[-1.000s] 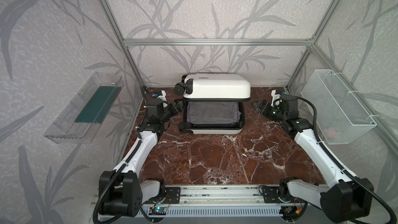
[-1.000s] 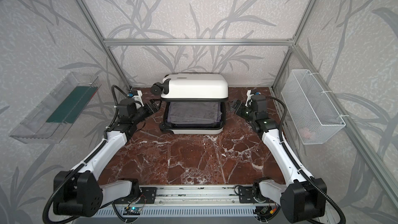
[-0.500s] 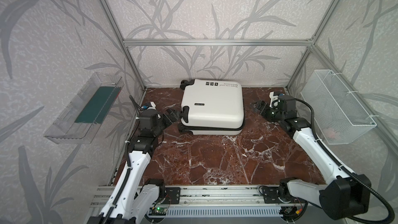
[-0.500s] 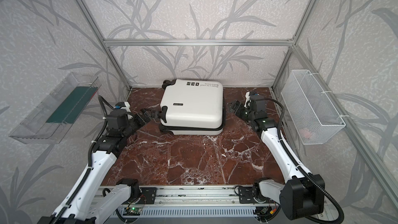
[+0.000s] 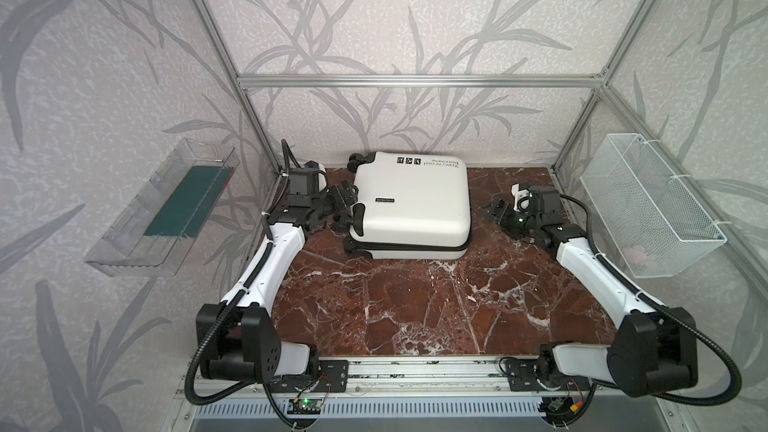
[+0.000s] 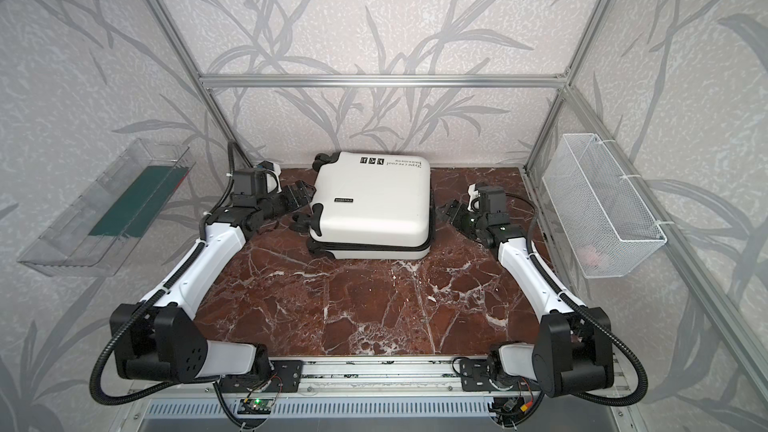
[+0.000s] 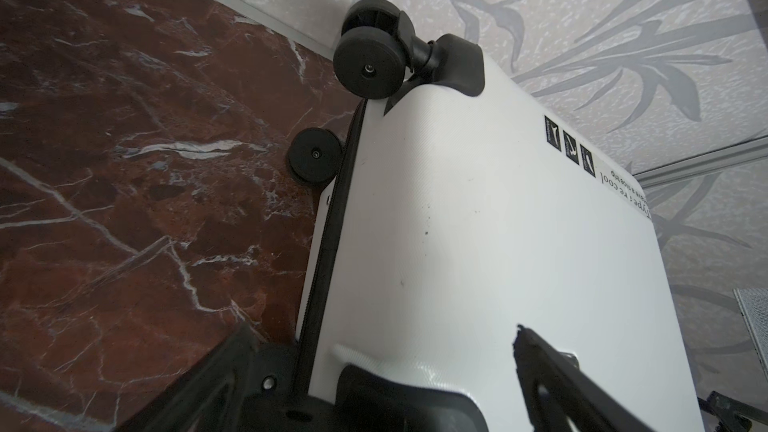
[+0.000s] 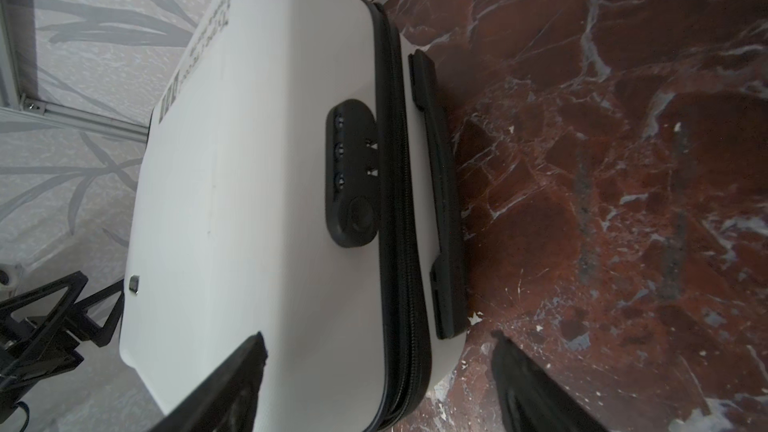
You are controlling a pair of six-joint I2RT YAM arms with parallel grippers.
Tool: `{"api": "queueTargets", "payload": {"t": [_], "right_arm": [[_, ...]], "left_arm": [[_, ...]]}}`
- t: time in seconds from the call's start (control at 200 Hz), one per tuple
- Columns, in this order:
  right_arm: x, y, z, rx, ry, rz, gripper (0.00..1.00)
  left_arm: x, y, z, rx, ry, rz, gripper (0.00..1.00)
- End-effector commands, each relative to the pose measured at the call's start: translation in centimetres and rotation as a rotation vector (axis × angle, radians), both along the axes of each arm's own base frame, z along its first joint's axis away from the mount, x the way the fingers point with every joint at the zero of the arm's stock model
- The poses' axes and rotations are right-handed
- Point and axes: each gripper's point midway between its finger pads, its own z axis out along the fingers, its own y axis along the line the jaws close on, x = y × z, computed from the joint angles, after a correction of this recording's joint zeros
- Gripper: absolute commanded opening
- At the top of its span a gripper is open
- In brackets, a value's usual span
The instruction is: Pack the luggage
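Judging the next move, where does the suitcase [image 5: 411,205] lie from each gripper?

Flat, both halves together, at the far middle of the tabletop [image 5: 415,305]. Its long axis, as I read it, runs left to right: wheels [image 7: 370,64] at the left end, handle [image 8: 440,201] and combination lock [image 8: 353,176] at the right end.

Which arm is nearer?

Left one. The left gripper [image 5: 348,196] is right at the wheel end, spread wide, one finger above the lid and one down beside the lower shell. It clamps nothing that I can see, and whether a pad touches the shell I cannot tell.

And the right gripper [image 5: 496,211]?

Released too, empty, facing the handle end with bare marble between it and the shell.

So what does the move turn on?

Probably the zipper seam [image 8: 399,201], which runs round the shell parallel to the tabletop. Whether it is zipped I cannot tell. Either arm would have to come in sideways along that line.

Room?

Tight behind, since the far edge sits close to the back wall. There is open tabletop on the near side and some at both ends. The wire basket [image 5: 648,209] hangs on the right wall and the clear tray [image 5: 166,209] on the left, both well apart from the suitcase.
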Motion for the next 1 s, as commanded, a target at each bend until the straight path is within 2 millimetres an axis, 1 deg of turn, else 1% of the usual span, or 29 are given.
{"api": "queueTargets", "payload": {"t": [0.0,0.065,0.125,0.25,0.325,0.62,0.79,0.89,0.995], "right_arm": [[0.5,0.2,-1.0,0.049,0.020,0.027,0.79],[0.8,0.6,-1.4,0.100,0.033,0.063,0.75],[1.2,1.4,-1.2,0.166,0.016,0.092,0.74],[1.9,2.7,-0.4,0.269,-0.022,0.143,0.79],[2.2,3.2,-0.1,0.313,-0.026,0.152,0.80],[2.3,5.8,-0.1,0.381,-0.024,0.200,0.80],[2.9,7.2,0.0,0.406,-0.017,0.218,0.80],[3.3,7.8,0.3,0.420,-0.019,0.228,0.80],[3.6,8.2,1.2,0.446,-0.034,0.238,0.80]], "left_arm": [[0.6,-0.7,0.5,-0.002,-0.005,-0.058,0.99],[1.0,-1.0,0.1,-0.007,0.002,-0.074,0.99],[1.2,-1.5,-0.3,-0.017,0.006,-0.100,0.99],[1.3,-2.2,-0.7,-0.040,0.010,-0.141,0.99],[1.4,-2.5,-1.0,-0.056,0.003,-0.152,0.99],[1.6,-3.3,-1.8,-0.109,-0.003,-0.171,0.99],[1.7,-3.6,-2.0,-0.134,-0.005,-0.178,0.99],[1.7,-3.7,-2.1,-0.140,-0.002,-0.186,0.99],[1.6,-4.0,-1.8,-0.158,-0.007,-0.198,0.99]]}}
